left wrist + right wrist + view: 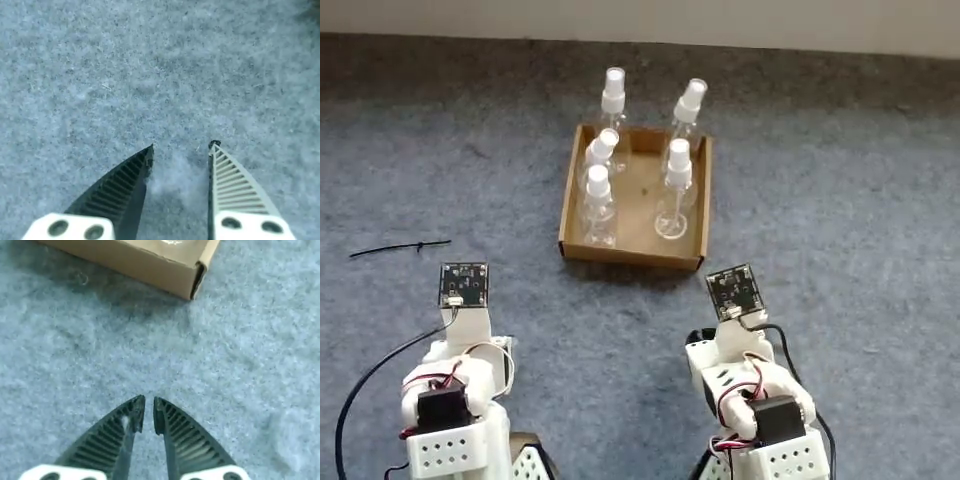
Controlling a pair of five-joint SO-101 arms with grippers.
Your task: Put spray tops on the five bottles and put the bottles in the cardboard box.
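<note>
5 bottles (598, 208) in cardboard box (630, 255), cord (400, 248) left

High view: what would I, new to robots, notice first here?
The cardboard box on the grey carpet draws the eye, with five clear bottles wearing white spray tops standing upright, apparently all inside it. On the near side of the box, the left gripper is open and the right gripper shut, both empty over the carpet.

Grey-blue carpet (840, 220) wall to wall here, fuzzy nap, w/ a darker strip along the far edge. Cardboard box (630, 252) sits flat on it, mid-table. Thin black tie (400, 247) lies well off to the box's left, straight on the carpet.
</note>
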